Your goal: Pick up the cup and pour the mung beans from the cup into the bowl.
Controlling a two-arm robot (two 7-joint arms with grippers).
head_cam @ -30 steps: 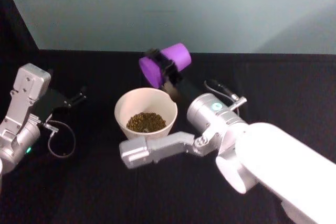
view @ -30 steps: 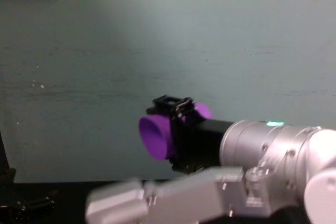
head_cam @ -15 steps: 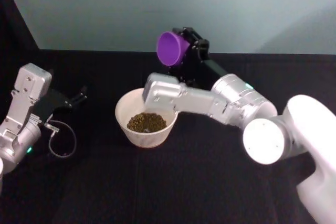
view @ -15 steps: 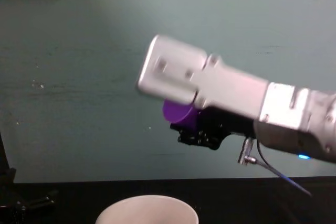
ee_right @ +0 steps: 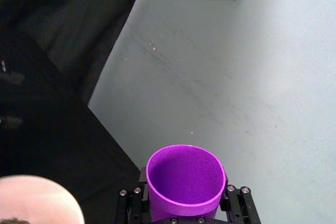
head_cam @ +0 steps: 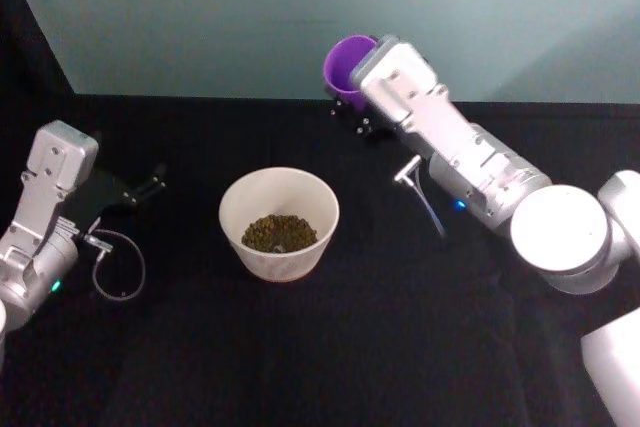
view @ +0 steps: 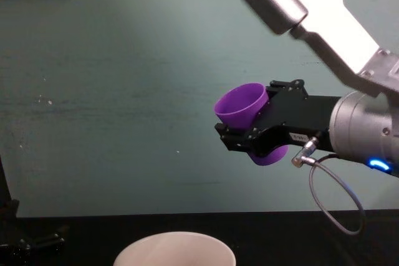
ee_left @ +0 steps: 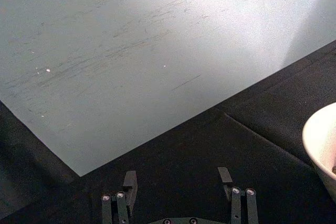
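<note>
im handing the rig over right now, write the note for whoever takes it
Right gripper: shut on the cup, held in the air beyond and to the right of the bowl, mouth tilted up and to the robot's left. The right wrist view shows the cup's inside empty.
Left gripper: open, holding nothing, parked low at the left, apart from the bowl.
Beans: heaped in the bowl near the middle of the black table.
Done: pour looks complete.
Left: probably set the cup down on the table and release it.
</note>
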